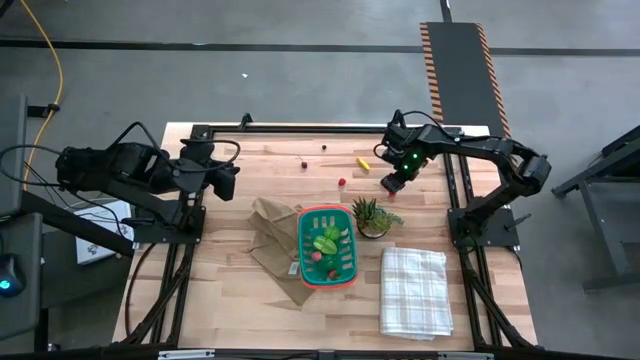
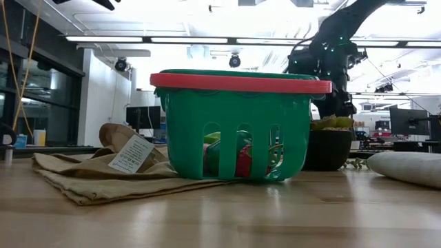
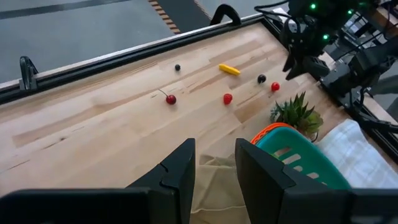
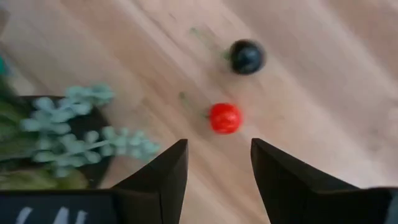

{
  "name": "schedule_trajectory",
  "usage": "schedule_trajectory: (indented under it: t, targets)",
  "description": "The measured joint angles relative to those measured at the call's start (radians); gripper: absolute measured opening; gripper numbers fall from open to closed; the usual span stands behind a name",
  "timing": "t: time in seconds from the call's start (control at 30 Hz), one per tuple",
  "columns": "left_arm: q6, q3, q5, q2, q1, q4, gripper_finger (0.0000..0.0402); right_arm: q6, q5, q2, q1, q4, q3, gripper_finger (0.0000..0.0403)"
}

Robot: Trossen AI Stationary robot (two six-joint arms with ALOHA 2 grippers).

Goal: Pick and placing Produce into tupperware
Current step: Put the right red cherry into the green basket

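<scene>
Right gripper, jaws apart and empty, poised over a small red ball lying just ahead of its fingertips, with a dark berry beyond. The basket, already holding some produce, sits nearer the table's front. Left gripper, partly open and empty, waits well apart; the right arm is clearly nearer.

Bright ceiling strip lights glare across the low view, while the right wrist view is soft and blurred.
</scene>
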Motion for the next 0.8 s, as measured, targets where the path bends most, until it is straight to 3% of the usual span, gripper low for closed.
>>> schedule_trajectory:
  t: [0.27, 0.43, 0.7, 0.8]
  targets:
    - [0.004, 0.000, -0.078, 0.000, 0.000, -0.006, 0.0101, 0.278, 0.044, 0.000, 0.011, 0.012, 0.000, 0.0167]
    - [0.101, 0.000, -0.127, 0.000, 0.000, 0.002, 0.0101, 0.520, 0.075, 0.000, 0.016, 0.028, 0.000, 0.0167]
    - [0.338, 0.000, -0.099, 0.000, 0.000, 0.007, 0.0101, 0.871, 0.146, 0.000, 0.038, 0.050, 0.000, 0.0167]
    - [0.353, 0.000, -0.098, 0.000, 0.000, 0.007, 0.0101, 0.977, 0.151, 0.000, 0.052, 0.049, 0.000, 0.0167]
